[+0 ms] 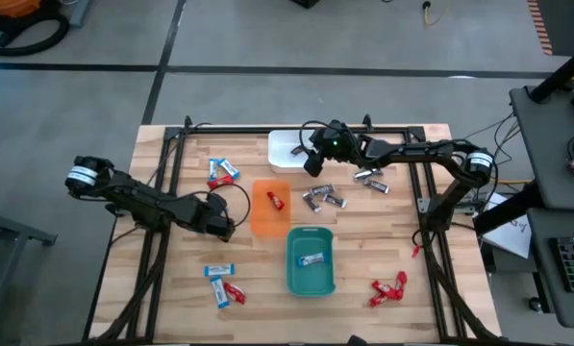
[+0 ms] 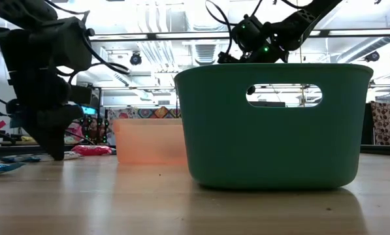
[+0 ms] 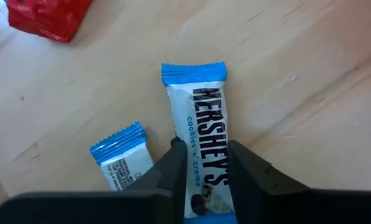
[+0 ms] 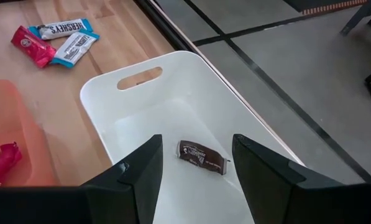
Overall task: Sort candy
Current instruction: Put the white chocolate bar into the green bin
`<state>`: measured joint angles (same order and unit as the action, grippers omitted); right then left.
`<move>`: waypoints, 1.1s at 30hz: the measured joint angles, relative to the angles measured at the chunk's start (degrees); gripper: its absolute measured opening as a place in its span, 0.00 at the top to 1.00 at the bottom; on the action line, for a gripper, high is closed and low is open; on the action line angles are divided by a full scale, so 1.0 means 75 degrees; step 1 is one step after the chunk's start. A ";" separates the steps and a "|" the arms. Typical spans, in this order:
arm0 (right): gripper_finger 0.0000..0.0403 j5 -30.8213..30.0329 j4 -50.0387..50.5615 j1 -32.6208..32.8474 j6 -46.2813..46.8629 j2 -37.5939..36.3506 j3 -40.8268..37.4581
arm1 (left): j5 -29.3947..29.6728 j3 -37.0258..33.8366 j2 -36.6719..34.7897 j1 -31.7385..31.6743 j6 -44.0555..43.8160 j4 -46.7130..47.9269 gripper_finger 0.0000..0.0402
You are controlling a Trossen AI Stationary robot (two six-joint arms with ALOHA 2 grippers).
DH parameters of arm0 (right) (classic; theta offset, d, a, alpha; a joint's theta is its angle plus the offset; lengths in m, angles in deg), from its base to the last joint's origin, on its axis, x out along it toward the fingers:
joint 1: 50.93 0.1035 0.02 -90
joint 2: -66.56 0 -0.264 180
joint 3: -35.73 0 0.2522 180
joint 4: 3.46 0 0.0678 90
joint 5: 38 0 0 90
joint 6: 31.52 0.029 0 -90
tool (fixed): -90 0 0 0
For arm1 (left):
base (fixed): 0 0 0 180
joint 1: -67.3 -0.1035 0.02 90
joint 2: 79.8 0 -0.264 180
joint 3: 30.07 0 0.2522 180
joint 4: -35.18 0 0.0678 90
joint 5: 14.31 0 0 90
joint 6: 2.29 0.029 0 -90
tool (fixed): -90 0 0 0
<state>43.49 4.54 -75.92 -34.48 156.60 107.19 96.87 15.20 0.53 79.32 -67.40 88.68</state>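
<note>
My left gripper (image 1: 224, 228) is low over the table, left of the orange tray (image 1: 260, 219). In the left wrist view it (image 3: 205, 149) is shut on a blue-and-white candy bar (image 3: 197, 99). A second blue-and-white candy (image 3: 120, 158) and a red one (image 3: 45, 18) lie on the wood beyond. My right gripper (image 1: 313, 161) hangs open over the white tray (image 4: 110, 87), touching nothing. A dark brown candy (image 4: 201, 155) lies on that tray's floor, below the gap between the fingers (image 4: 197, 143). My left gripper has the blue-and-white bar pinched between its two fingers (image 3: 176, 163), near the end closest to the wrist (image 3: 207, 165). The fingers point downward and lie on either side of the bar. Its far end (image 3: 193, 71) sticks out past the fingertips. Whether the bar is lifted clear of the table I cannot tell.
The orange tray holds a red candy (image 1: 277, 200); the teal tray (image 1: 296, 279) holds a blue-and-white one (image 1: 312, 259). Loose candies lie around: blue-and-white and red (image 1: 221, 171), (image 1: 219, 272), (image 1: 231, 293), brown/silver (image 1: 323, 199), (image 1: 371, 178), red (image 1: 387, 288).
</note>
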 joint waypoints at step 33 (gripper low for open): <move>0.54 0.0020 0.0218 0.0049 -0.0038 0.0000 -0.0003 | -0.0468 0.0448 -0.1359 0.0249 0.1603 0.0422 0.96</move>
<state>43.64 6.18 -75.55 -34.76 156.60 107.16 93.36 18.57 -9.66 81.19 -55.38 91.84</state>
